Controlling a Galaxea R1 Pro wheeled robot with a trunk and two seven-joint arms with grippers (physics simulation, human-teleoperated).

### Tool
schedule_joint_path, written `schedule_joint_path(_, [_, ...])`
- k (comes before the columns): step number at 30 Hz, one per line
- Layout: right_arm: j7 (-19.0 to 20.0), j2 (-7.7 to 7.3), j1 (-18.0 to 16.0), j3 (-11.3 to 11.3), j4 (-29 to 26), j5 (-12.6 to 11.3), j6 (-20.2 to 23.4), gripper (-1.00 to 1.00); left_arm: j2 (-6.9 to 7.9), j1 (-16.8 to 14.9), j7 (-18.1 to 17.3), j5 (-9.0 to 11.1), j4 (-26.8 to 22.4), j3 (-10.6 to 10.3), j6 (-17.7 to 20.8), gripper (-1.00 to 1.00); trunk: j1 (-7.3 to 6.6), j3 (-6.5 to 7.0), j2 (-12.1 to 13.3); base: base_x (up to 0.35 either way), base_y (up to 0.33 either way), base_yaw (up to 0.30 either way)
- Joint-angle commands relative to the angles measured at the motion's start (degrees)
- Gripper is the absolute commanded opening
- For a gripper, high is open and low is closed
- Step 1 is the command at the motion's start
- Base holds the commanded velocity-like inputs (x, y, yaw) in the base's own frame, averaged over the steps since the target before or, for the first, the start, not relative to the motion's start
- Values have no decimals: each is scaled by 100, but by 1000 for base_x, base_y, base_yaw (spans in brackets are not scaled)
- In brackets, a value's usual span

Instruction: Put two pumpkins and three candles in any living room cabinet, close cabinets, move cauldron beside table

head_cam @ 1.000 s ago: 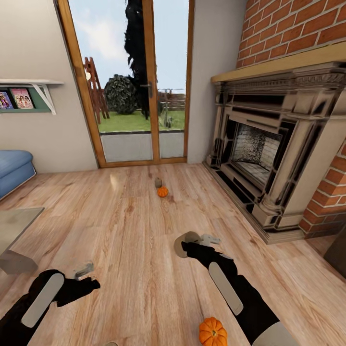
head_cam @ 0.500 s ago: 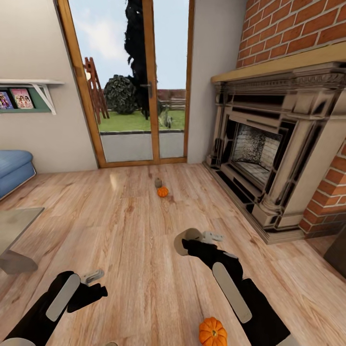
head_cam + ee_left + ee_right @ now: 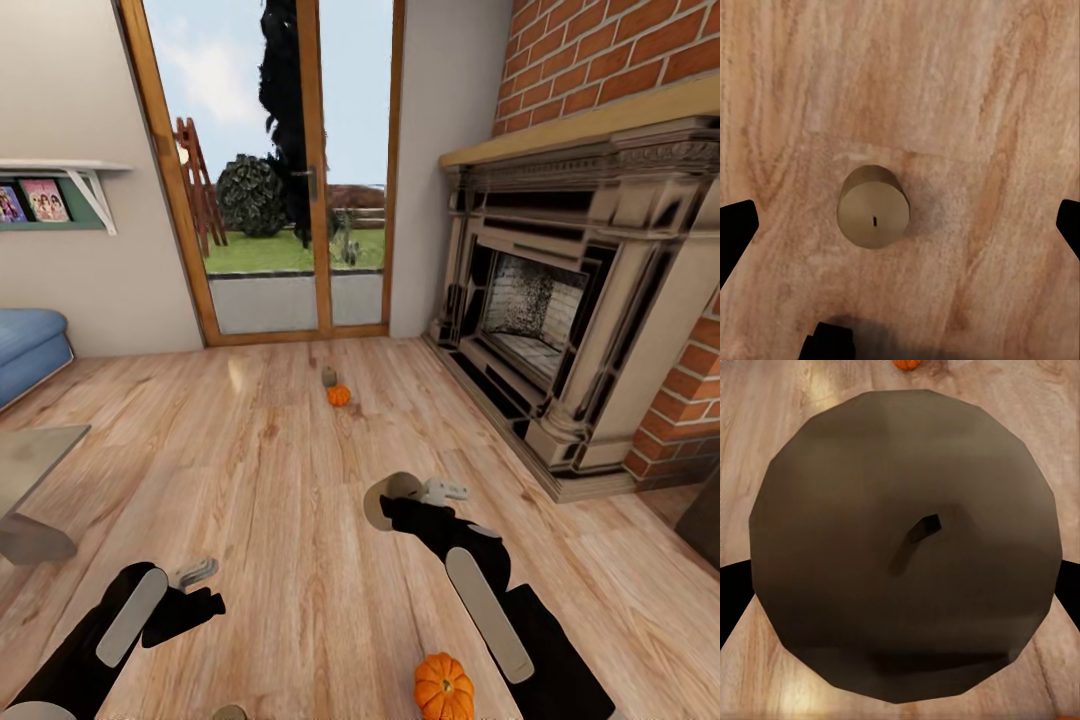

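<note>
A candle point(image 3: 229, 713) is cut off by the head view's edge.

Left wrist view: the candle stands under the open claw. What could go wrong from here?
1. The candle stands off-centre between the left claw's fingers, so a straight descent may tip it, and it might then roll away.
2. The right claw already seems to grip another candle; it could slip while attention is on the left.
3. The near pumpkin lies beside the right arm and could be knocked.
</note>
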Motion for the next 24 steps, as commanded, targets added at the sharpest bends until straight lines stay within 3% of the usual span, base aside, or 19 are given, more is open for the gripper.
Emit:
schedule_joint_path(1, [-59, -2, -5, 6, -28, -60, 7, -100, 4, -3, 58, 68, -6, -18, 5, 100, 21, -24, -44, 0, 0, 0])
schedule_joint_path(14, [-26, -5, -5, 18, -127, -76, 96, -100, 0, -12, 49, 80, 72, -18, -3, 100, 307, -257, -566, 0, 0, 0])
schedule_joint_path(24, [-23, 1, -5, 8, -122, -317, 102, -100, 0, -12, 44, 95, 23, -18, -3, 100, 527, -437, -967, 0, 0, 0])
